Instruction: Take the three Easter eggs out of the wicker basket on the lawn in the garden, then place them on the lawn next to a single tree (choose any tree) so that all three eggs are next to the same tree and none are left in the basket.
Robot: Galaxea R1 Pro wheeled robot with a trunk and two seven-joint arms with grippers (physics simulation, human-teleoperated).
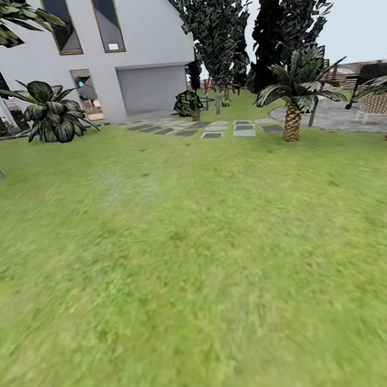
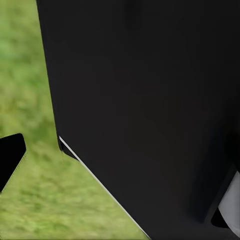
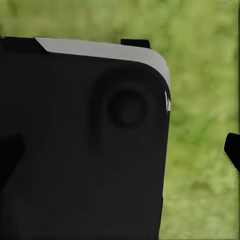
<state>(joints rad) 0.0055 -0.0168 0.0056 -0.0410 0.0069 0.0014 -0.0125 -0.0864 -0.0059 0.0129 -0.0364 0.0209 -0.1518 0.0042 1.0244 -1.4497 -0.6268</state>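
The wide mottled green lawn [image 1: 189, 265] is stretching ahead in the head view and is lying beneath both claws in the wrist views; a black fingertip [image 2: 10, 155] of the left claw is showing over grass, a black fingertip [image 3: 232, 150] of the right likewise, each beside a large black robot body panel [image 3: 80, 150]; whether either claw is apart or together I cannot tell; tall dark jagged-leaved trees [image 1: 218, 30] are standing far off beside a white house [image 1: 113, 53], with grey stone paving slabs [image 1: 222, 128] and a short scaly-trunked palm [image 1: 293, 96] between.
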